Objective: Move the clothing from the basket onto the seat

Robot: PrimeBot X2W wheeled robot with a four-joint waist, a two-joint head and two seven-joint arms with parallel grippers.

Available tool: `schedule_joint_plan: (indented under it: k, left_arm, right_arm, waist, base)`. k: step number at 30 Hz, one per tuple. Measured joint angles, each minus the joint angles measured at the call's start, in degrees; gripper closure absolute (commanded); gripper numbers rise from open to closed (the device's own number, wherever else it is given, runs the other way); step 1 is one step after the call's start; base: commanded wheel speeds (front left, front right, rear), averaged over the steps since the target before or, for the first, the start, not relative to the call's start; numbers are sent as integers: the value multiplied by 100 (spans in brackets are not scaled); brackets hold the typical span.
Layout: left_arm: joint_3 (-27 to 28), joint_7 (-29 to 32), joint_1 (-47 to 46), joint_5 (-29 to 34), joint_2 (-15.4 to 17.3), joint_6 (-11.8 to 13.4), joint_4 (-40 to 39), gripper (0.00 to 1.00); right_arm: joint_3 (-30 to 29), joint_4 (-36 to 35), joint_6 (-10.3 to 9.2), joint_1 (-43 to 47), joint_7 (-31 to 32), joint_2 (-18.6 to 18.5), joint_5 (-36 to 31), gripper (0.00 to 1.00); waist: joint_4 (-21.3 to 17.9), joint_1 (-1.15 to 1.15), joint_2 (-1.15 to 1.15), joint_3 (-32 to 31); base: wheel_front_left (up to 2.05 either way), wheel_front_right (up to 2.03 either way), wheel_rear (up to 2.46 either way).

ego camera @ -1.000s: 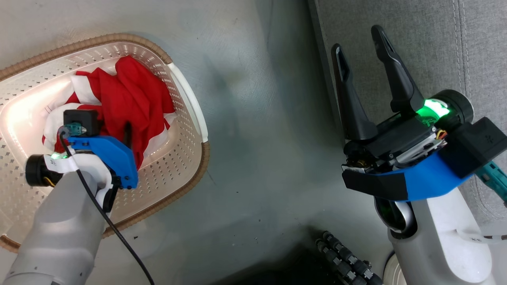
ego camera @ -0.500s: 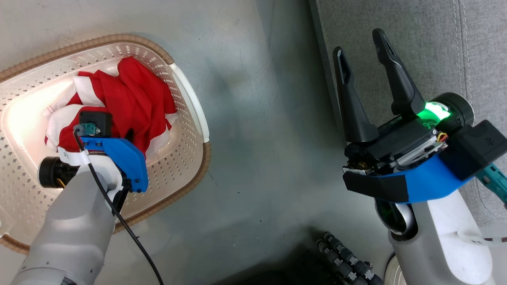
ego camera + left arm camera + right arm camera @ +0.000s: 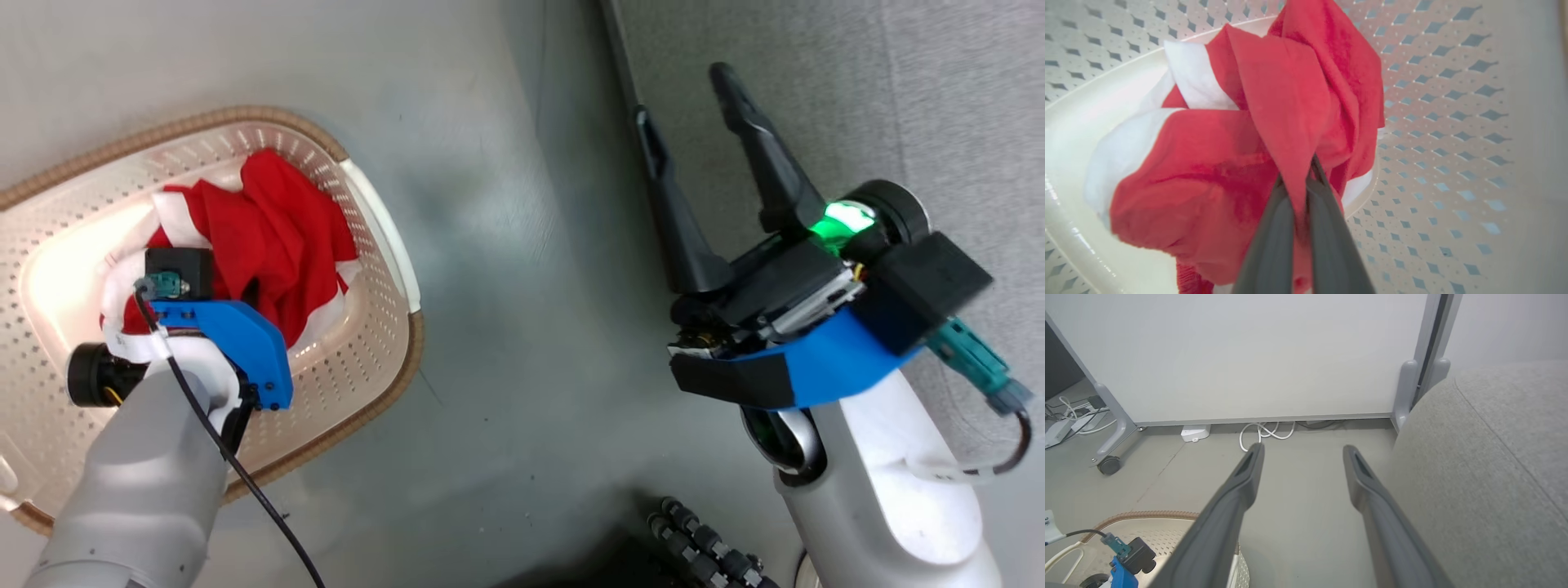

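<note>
While the red-and-white clothing (image 3: 277, 237) lies bunched inside the basket (image 3: 163, 131), the left gripper (image 3: 1306, 179) reaches down into it, jaws pinched tight on a red fold. The right gripper (image 3: 682, 94) hovers at the edge of the seat (image 3: 898, 98), jaws spread wide and empty. Bare floor (image 3: 506, 286) separates basket and seat.

Glossy perforated plastic basket (image 3: 371, 343), ribbed woven-look rim (image 3: 204, 118); soft matt cloth garment (image 3: 277, 237); coarse fabric seat (image 3: 857, 98) at 2 o'clock; smooth floor (image 3: 506, 286).

White cable (image 3: 1263, 432), castor (image 3: 1108, 465), partition panel (image 3: 1249, 355)
</note>
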Motion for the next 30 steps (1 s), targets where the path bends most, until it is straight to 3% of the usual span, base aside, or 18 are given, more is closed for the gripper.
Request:
schedule_joint_plan:
  k: [7,15,23,24,30]
  left_arm:
    - [-179,-275,410,11,-420,-2,33,100]
    - [-536,-534,946,-14,-857,-12,-90,100]
    - [-1053,-786,1298,-218,-1002,-13,-821,100]
    - [-1343,-844,1304,-343,-1040,-13,-1226,100]
    - [-1697,-887,1102,-601,-1060,-13,-1844,100]
  right_arm:
    - [-22,575,0,-87,8,7,-180,0]
    - [-118,1004,0,358,379,14,-365,0]
    - [-81,1115,0,889,699,14,-334,0]
    - [-92,1118,0,1140,822,14,-277,0]
    - [-65,1100,0,1450,994,13,-188,0]
  waist:
    - [39,0,0,-775]
    - [453,-1,1,-2142]
    - [962,-2,1,-3501]
    - [1207,-3,1,-4082]
    - [1498,-2,1,-4804]
  base:
    - [0,0,0]
    - [0,0,0]
    - [0,0,0]
    - [0,0,0]
    - [0,0,0]
